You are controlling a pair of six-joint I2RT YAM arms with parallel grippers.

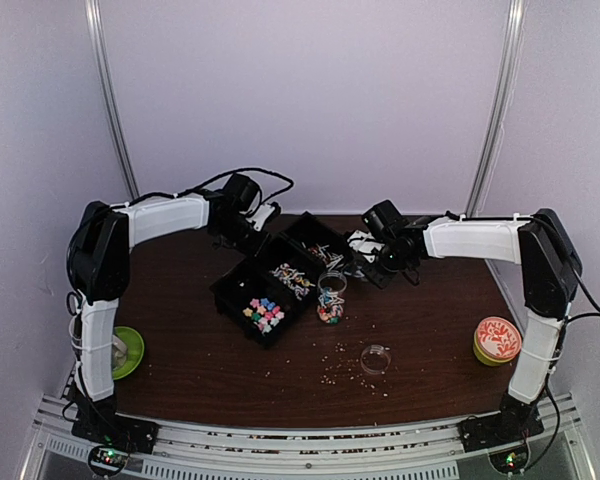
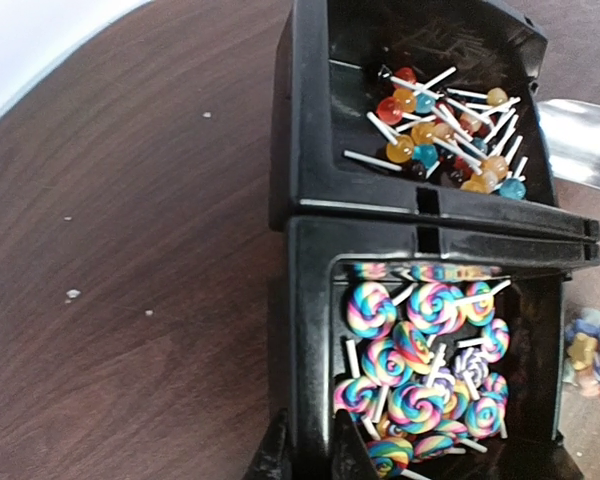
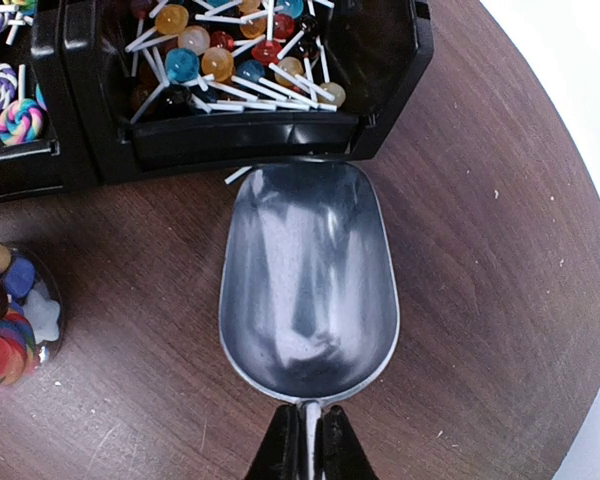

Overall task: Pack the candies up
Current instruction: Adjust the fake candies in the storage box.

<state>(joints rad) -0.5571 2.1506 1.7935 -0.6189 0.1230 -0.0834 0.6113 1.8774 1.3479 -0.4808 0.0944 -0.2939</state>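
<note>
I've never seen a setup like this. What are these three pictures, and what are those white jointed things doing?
Those are two robot arms bolted to the near edge of a table. The wide picture looks down from above and behind them. The other two come from a camera on each wrist. On the table sit black bins of swirl lollipops, round lollipops and star-shaped sweets, beside a clear jar with some inside. The jaws of the left arm pinch a bin's wall. The jaws of the right arm hold an empty metal scoop by its handle, its lip at the round-lollipop bin.
</note>
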